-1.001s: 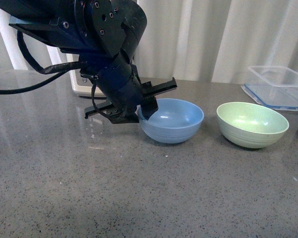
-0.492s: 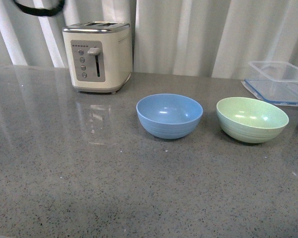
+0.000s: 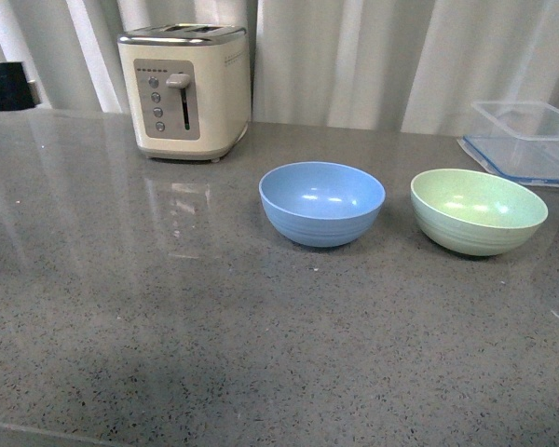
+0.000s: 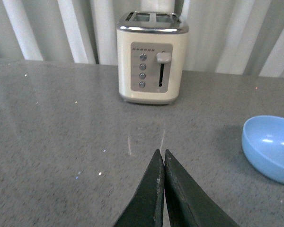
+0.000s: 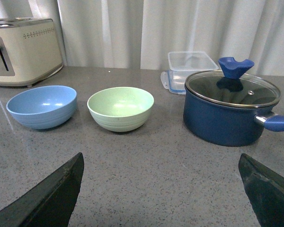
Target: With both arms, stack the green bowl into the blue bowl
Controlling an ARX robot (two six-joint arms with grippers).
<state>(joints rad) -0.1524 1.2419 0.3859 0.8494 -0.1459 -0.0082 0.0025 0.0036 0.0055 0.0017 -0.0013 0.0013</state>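
Note:
The blue bowl (image 3: 322, 202) stands upright and empty on the grey counter, with the green bowl (image 3: 478, 209) a short gap to its right, also upright and empty. Only a bit of the left arm shows at the left edge of the front view. My left gripper (image 4: 161, 152) is shut with nothing between its fingers, hovering over bare counter well short of the blue bowl (image 4: 270, 147). My right gripper (image 5: 161, 158) is open wide and empty, held back from both bowls; the green bowl (image 5: 120, 108) and the blue bowl (image 5: 42, 106) lie ahead of it.
A cream toaster (image 3: 184, 89) stands at the back left of the counter. A clear lidded plastic box (image 3: 525, 140) sits at the back right. A dark blue pot (image 5: 232, 112) with a glass lid stands right of the green bowl.
Two seconds ago the left arm was at the blue bowl's left rim. It has since pulled away to the left edge of the front view. The bowls stand side by side as before.

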